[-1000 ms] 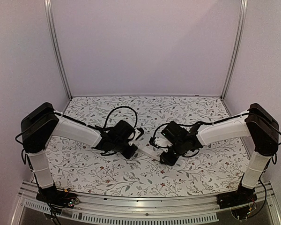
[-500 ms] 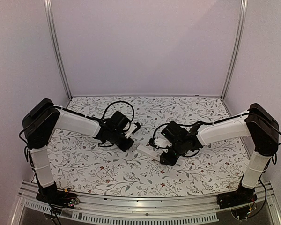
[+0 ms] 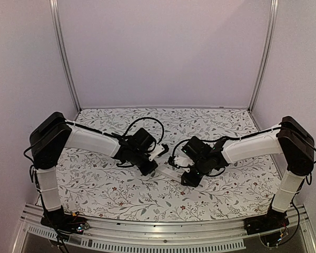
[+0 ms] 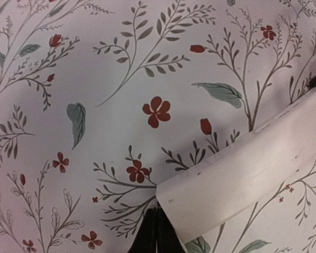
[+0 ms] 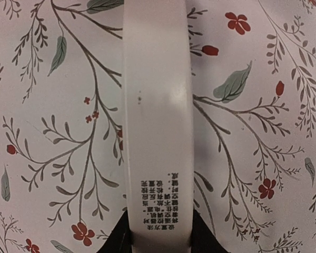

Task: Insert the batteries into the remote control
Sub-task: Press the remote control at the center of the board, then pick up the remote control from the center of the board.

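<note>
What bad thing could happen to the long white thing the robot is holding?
1. The right claw pinches the remote control only near one end, so the long free part might twist or slip out.
2. The shut left claw sits right beside that free end. A small nudge could knock it askew.

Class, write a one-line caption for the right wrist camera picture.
The right gripper holds a white remote by its printed end, flowered tablecloth behind.

Robot lab enclosure, plain pale walls (image 3: pixel 163 52), aluminium frame posts (image 3: pixel 63 58), floral-covered table (image 3: pixel 200 118).
</note>
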Motion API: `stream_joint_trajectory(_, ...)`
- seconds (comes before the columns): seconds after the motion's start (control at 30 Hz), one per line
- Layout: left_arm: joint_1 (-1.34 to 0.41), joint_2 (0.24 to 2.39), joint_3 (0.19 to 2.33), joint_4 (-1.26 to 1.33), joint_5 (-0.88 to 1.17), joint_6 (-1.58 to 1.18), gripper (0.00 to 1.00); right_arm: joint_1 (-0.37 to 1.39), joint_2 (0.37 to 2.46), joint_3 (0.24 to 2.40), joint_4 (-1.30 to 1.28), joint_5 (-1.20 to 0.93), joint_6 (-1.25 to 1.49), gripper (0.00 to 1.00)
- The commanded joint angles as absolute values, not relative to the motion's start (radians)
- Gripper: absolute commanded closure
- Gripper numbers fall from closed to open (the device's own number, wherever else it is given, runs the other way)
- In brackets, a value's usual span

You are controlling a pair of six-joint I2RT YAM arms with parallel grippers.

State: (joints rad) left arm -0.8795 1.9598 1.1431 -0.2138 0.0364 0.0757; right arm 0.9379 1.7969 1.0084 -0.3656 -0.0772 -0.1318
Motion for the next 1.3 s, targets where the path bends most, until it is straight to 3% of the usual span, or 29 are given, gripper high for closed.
stream_joint_trajectory(0.0,-0.877,1.947,1.114,-0.252,0.128,0.078,0.98,0.947,1.804,0.988,-0.354,-0.098,-0.132,0.78)
stream_joint_trajectory(0.33,-0.836,1.945,1.147,-0.267,0.066,0.062,0.97,0.946,1.798,0.989,-0.357,-0.103,-0.13,0.76)
stream_joint_trajectory(0.53,-0.947,1.961,1.165,-0.249,0.201,0.081,0.96,0.946,1.798,0.987,-0.354,-0.107,-0.132,0.76)
stream_joint_trajectory(0.73,-0.859,1.855,1.03,-0.147,0.24,0.015,0.95,0.946,1.789,0.982,-0.349,-0.114,-0.135,0.72)
stream_joint_trajectory(1.0,-0.763,1.699,0.982,-0.109,0.091,-0.045,0.67,0.946,1.781,0.987,-0.35,-0.119,-0.127,0.5)
stream_joint_trajectory(1.13,-0.75,1.642,0.967,-0.09,0.056,-0.059,0.6,0.946,1.768,0.994,-0.353,-0.117,-0.123,0.34)
stream_joint_trajectory(1.27,-0.733,1.598,0.954,-0.078,0.04,-0.074,0.53,0.946,1.782,1.033,-0.367,-0.1,-0.134,0.31)
